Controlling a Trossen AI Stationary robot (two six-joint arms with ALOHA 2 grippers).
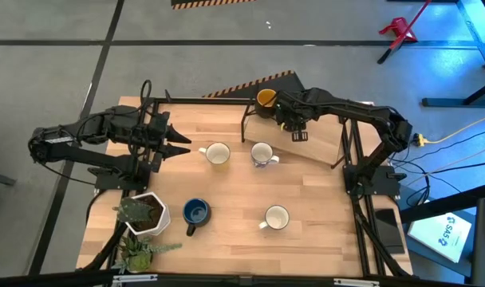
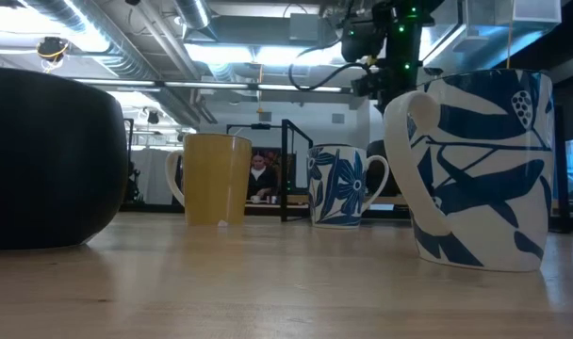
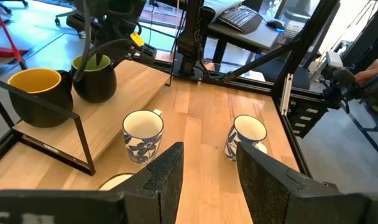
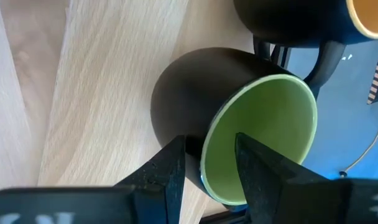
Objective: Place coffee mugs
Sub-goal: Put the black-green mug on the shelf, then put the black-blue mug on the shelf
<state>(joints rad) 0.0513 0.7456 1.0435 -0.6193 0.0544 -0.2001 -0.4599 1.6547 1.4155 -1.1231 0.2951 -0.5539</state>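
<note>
An olive green mug (image 4: 239, 124), dark outside, stands upright on a raised wooden shelf (image 1: 322, 142) next to the dark mug with a yellow-orange inside (image 1: 266, 98). My right gripper (image 4: 211, 162) is open and points down over the green mug. One finger is outside its wall and one inside, with a gap showing at the rim. On the table stand a mustard-yellow mug (image 1: 217, 154), two white mugs with blue leaves (image 1: 262, 155) (image 1: 276, 217) and a blue mug (image 1: 196, 212). My left gripper (image 1: 183, 146) is open and empty at the table's left.
A white hexagonal plant pot (image 1: 144, 214) with a plant stands at the near left corner. The shelf's black frame legs (image 3: 83, 140) stand on the table near the patterned mug. Black frame posts (image 1: 350, 151) rise at the table's right edge.
</note>
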